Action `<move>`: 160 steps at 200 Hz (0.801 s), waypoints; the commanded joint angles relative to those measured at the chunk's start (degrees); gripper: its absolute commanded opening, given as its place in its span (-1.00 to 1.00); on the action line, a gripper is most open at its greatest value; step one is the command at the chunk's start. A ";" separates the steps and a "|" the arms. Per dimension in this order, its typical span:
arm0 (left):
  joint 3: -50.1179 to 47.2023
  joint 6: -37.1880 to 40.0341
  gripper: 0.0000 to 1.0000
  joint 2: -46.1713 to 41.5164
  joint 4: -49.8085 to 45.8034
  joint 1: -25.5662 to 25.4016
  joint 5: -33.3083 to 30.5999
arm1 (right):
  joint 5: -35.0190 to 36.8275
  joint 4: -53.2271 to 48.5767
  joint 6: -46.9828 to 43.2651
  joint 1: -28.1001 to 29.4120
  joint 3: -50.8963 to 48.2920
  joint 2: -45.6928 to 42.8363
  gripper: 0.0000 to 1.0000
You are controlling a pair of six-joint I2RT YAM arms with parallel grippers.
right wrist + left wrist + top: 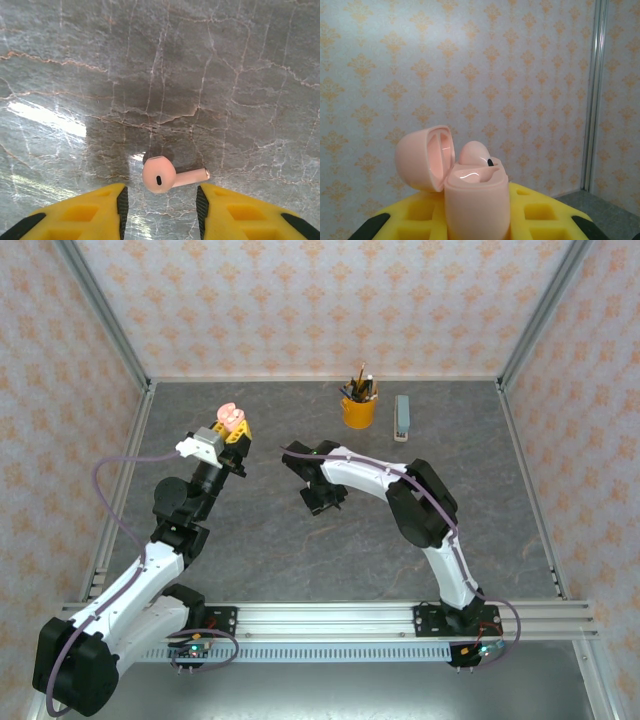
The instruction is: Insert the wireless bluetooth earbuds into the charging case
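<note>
A yellow cup (358, 410) holding pencils stands in the upper middle of the overhead frame, on the grey marbled table (270, 550). Just to its right lies a pale grey-green stapler (402, 417), apart from the cup. Patterned orange-and-white walls (300, 300) enclose the table on three sides

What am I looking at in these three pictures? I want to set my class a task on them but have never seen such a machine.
Two robot arms are bolted to the near edge of a grey table, each ending in a two-finger gripper with yellow fingers. One picture is taken from above and behind; the other two come from small cameras on the wrists. The left gripper holds up an open pink charging case, lid tipped back, with one pink earbud already sitting in it. The right gripper hangs open over a second pink earbud lying on the table between its fingers. At the back stand a yellow cup of pencils and a grey stapler.
</note>
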 commanded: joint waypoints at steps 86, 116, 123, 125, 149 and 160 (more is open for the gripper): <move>0.03 -0.85 -1.00 -0.24 1.66 0.40 -0.23 | -3.80 0.80 -4.07 -3.23 2.72 -0.64 -0.14; 0.01 -0.88 -1.00 -0.03 1.74 0.40 -0.25 | -6.18 0.96 -4.00 -3.23 2.59 0.10 -0.14; -0.05 -0.88 -1.00 0.01 1.75 0.40 -0.25 | -6.83 0.99 -3.89 -3.23 2.42 0.27 -0.14; -0.06 -0.94 -1.00 0.01 1.75 0.40 -0.25 | -7.03 1.04 -3.89 -3.25 2.38 0.24 -0.14; -0.06 -0.85 -1.00 0.17 1.92 0.40 -0.25 | -9.29 1.71 -3.49 -3.23 1.24 0.25 -0.14; -0.06 -0.85 -1.00 0.23 1.92 0.40 -0.26 | -10.03 1.85 -3.16 -3.23 0.81 0.26 -0.14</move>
